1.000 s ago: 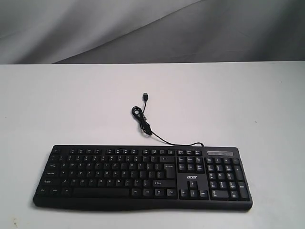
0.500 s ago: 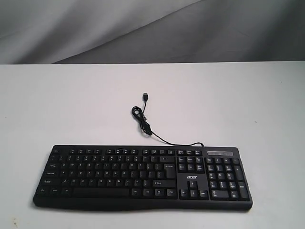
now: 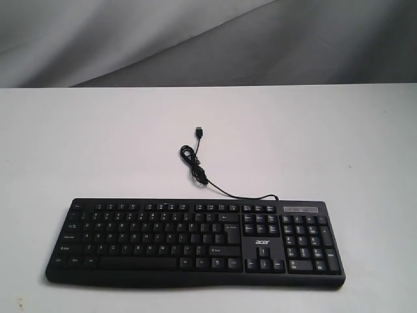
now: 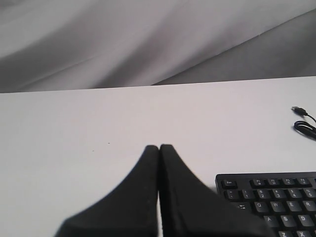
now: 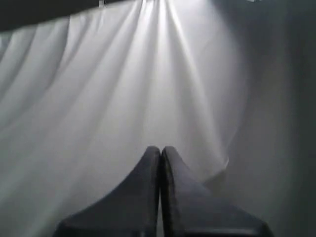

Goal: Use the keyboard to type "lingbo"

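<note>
The black keyboard (image 3: 195,242) lies along the near edge of the white table, number pad on the right and a small "acer" logo beside it. Its thin USB cable (image 3: 195,166) curls away from the back edge to a loose plug. Neither arm appears in the exterior view. In the left wrist view my left gripper (image 4: 159,147) is shut with nothing in it, hanging over bare table just off the keyboard's (image 4: 276,200) Esc corner. My right gripper (image 5: 160,148) is shut and empty too, and it faces only the grey cloth backdrop.
The white table (image 3: 98,143) stretches bare behind and beside the keyboard. A draped grey cloth (image 3: 208,39) hangs behind the table's far edge. The cable's plug (image 4: 296,109) shows at the edge of the left wrist view.
</note>
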Robot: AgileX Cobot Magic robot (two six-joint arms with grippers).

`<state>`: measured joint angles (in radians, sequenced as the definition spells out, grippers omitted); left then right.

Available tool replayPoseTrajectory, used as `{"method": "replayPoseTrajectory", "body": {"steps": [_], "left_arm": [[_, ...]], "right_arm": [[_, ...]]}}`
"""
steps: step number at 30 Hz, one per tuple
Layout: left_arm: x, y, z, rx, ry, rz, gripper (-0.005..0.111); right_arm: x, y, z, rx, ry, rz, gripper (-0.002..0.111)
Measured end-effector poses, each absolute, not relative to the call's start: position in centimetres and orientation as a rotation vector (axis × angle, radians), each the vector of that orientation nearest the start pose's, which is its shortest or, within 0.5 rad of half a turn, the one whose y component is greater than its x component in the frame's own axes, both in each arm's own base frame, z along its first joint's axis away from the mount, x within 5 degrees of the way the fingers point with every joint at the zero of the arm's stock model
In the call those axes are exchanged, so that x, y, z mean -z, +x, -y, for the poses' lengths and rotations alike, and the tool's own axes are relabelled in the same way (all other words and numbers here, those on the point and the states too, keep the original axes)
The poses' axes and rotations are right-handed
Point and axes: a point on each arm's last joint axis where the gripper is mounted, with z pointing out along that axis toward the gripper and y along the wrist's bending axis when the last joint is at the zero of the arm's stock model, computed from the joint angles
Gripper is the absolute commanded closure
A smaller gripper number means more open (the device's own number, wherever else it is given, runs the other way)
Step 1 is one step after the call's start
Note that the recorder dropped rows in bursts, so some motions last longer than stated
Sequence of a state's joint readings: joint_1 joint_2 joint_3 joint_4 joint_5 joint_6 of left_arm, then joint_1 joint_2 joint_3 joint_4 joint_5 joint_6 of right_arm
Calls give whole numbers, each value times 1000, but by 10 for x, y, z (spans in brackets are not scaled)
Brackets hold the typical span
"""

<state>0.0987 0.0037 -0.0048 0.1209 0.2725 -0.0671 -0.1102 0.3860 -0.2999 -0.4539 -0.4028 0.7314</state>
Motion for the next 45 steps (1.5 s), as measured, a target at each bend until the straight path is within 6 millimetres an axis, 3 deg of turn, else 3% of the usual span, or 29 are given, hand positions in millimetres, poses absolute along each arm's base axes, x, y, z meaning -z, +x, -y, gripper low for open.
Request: {"method": "replayPoseTrajectory", "body": {"steps": [6,10,13,17,21,23,27,29,32,35,39,42,44,45], "left_arm": [[-190,54,-8,-137,-67,-1754,106],[-190,54,-8,-137,-67,-1754,106],[-190,54,-8,-137,-67,-1754,106],[-190,54,-8,-137,-67,-1754,106],[-190,54,-8,-137,-67,-1754,106],[-190,54,-8,-137,-67,-1754,106],[-190,54,-8,-137,-67,-1754,106],[-190,54,-8,-137,-67,-1754,106],[-190,54,-8,-137,-67,-1754,106],[-190,54,-8,-137,-67,-1754,106],[-190,54,-8,-137,-67,-1754,106],[-190,54,-8,-137,-67,-1754,106],[-190,54,-8,-137,-67,-1754,106],[-190,54,-8,-137,-67,-1754,106]], "right_arm": [[-333,187,-11,-287,-84,-1639,108],[-315,257,-9,-300,-117,-1890,108],[-305,294,-7,-270,-163,-1957,108],[-293,330,3,-122,-173,-1990,108],[-287,356,13,289,-223,-1975,108],[-286,362,14,399,-198,-1978,108],[-278,372,8,421,-130,-2095,108],[-271,377,1,406,-176,-2188,108],[-258,384,-25,242,-275,-2381,108],[-248,387,-66,-51,-550,-2473,108],[-237,372,-136,-441,-1012,-2355,108],[-227,353,-185,-559,-1285,-2229,108],[-207,322,-239,-569,-1528,-2127,108],[-202,317,-248,-562,-1554,-2112,108]]}}
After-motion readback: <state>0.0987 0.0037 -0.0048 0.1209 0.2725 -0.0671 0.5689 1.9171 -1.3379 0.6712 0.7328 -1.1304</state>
